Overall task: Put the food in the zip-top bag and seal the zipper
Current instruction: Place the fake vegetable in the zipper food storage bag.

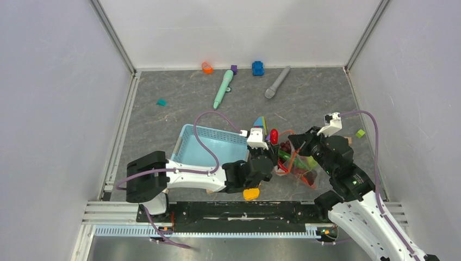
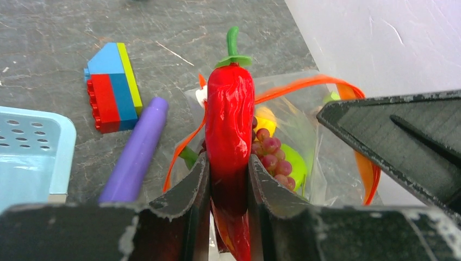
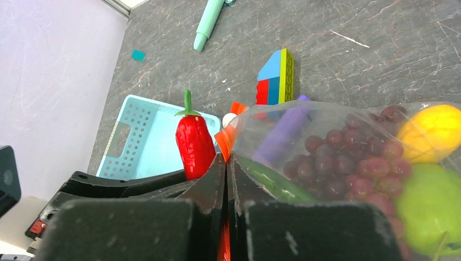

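My left gripper (image 2: 229, 163) is shut on the red chilli (image 2: 230, 109), which stands upright with its green stem up, just beside the mouth of the zip-top bag (image 2: 321, 157). From above, the chilli (image 1: 274, 135) is left of the bag (image 1: 299, 166). My right gripper (image 3: 226, 160) is shut on the orange-red zipper (image 3: 225, 138) and holds the bag's edge up. Inside the bag are grapes (image 3: 337, 157), a green apple (image 3: 429, 206), a yellow piece (image 3: 429, 130) and a green vegetable (image 3: 272, 182). An orange-yellow toy piece (image 1: 251, 193) lies near the front rail.
The light-blue basket (image 1: 209, 144) sits left of the bag. A purple cylinder (image 2: 136, 152) and stacked blocks (image 2: 111, 87) lie just right of it. A mint pen (image 1: 223, 88), a grey microphone (image 1: 277, 82) and small blocks (image 1: 257, 68) are at the back; a green cube (image 1: 360, 133) is at the right.
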Available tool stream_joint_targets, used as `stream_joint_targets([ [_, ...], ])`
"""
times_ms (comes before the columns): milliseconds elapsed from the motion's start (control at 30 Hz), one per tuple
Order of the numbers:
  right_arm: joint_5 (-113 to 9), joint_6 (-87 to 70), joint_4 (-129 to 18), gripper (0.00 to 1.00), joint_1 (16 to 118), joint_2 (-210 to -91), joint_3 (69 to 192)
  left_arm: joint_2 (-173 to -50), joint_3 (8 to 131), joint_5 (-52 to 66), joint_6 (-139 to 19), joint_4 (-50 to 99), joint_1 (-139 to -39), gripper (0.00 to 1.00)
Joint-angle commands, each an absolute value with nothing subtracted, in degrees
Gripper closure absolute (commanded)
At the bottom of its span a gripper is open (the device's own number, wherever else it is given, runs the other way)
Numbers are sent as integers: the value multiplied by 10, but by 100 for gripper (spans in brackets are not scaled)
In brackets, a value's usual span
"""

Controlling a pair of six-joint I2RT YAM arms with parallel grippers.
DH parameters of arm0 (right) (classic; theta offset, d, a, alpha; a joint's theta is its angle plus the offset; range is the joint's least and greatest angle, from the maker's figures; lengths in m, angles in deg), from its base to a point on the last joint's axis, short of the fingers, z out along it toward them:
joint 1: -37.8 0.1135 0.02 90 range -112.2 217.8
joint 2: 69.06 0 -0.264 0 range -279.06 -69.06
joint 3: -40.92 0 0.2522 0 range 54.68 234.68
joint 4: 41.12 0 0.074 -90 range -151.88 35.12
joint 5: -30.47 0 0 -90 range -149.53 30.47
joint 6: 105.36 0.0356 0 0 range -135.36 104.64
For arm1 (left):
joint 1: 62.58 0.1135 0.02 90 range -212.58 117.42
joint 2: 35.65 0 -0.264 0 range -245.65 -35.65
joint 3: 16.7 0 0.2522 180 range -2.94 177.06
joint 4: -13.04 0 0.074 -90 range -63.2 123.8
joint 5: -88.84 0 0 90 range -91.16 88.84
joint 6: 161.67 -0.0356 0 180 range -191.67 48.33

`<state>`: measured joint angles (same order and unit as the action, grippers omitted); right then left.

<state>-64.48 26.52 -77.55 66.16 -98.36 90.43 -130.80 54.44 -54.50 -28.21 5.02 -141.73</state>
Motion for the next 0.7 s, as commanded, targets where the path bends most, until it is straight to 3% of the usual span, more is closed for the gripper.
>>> stream_joint_targets([
  [0, -654, 277, -719, 100, 662, -975, 908, -1283, 521, -508, -273, 13, -1428, 98],
  [400, -654, 269, -719, 100, 661, -975, 905, -1234, 440, -295, -398, -93, -1428, 98],
  [667, -643, 240, -724, 100, 662, -966, 907, -1196, 471, -238, -475, 38, -1426, 98],
])
